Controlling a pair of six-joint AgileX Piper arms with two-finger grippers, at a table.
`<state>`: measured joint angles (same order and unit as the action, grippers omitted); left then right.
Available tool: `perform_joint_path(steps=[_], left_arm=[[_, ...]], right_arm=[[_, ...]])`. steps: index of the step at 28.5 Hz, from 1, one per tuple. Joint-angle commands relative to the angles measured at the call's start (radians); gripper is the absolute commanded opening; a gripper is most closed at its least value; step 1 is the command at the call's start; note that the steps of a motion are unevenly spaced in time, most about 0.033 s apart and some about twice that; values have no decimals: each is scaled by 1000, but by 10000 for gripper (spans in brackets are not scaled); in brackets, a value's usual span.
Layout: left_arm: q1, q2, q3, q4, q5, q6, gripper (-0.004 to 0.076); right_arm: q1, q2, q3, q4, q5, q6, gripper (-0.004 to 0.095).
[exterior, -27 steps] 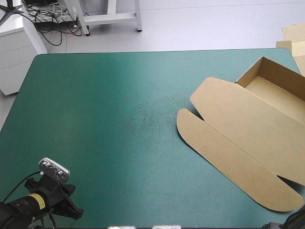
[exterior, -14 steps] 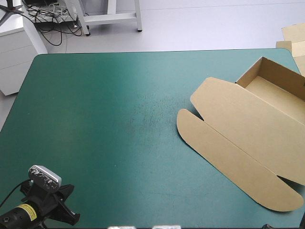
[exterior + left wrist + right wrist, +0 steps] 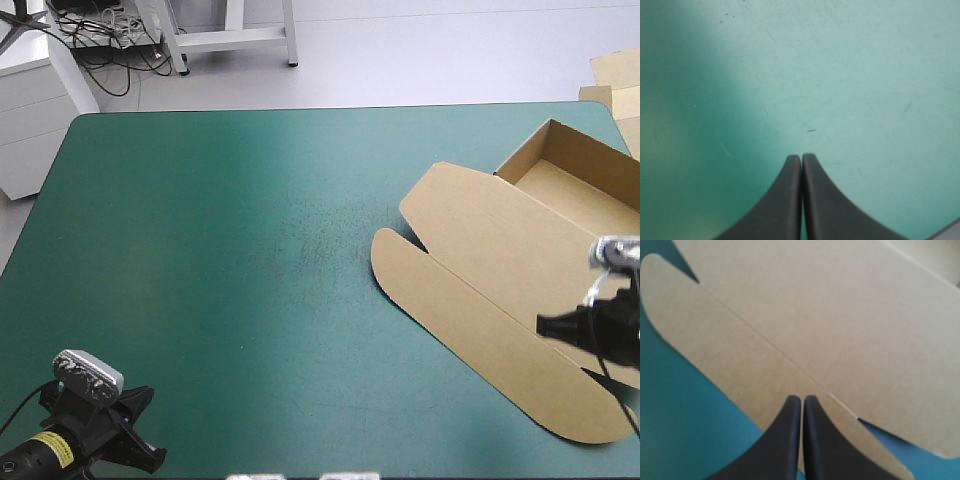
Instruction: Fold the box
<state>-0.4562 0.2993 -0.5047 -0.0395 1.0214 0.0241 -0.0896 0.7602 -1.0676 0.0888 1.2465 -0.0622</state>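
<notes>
**High view.** The box (image 3: 500, 260) lies at the right side of the table (image 3: 200, 250). It is an open tray with its lid flat. The tray part (image 3: 575, 175), with raised walls, forms the far right end of the box. The lid panel and a long flap with rounded ends (image 3: 480, 340) lie spread on the teal-green cover on the box's near left side. The right gripper (image 3: 548, 324) hangs over the box's near right portion, above the lid panel, its tip pointing toward the flap. The left gripper (image 3: 140, 432) is well apart from the box, over bare cover at the near corner on the opposite side. More brown board (image 3: 615, 75) shows beyond the box's far right corner, off the table.

**Left wrist view.** The left gripper (image 3: 801, 157) is clenched: both black fingers meet in one pointed arch with nothing between them. Only the teal-green cover (image 3: 840, 75) lies ahead of it. No part of the box appears in this view.

**Right wrist view.** The right gripper (image 3: 802, 399) is clenched in the same way, grasping nothing. The box (image 3: 815, 315) fills the field ahead of the tips. The crease between lid panel and flap runs diagonally just ahead of the fingertips. Teal-green cover (image 3: 680, 430) shows beside the flap's curved outer edge. The tips do not touch the board.
</notes>
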Motion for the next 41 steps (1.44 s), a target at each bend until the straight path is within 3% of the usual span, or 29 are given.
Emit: perform_joint_path(steps=[1, 8, 18, 24, 41], left_arm=[[-6, 10, -23, -10, -57, -11, -10], [-6, 10, -23, -15, -55, -11, -10], [-6, 10, -23, -13, -55, -11, -10], [-6, 10, -23, -13, -55, -11, -10], [-6, 10, -23, -13, -55, -11, -10]], right_arm=[[50, -157, 96, -9, -9, -7, -1], [51, -406, 316, -9, -24, -28, -1], [51, -609, 498, 9, -31, -28, -1], [51, -686, 518, 39, -52, -108, -1], [51, -715, 518, 48, -39, -93, -1]])
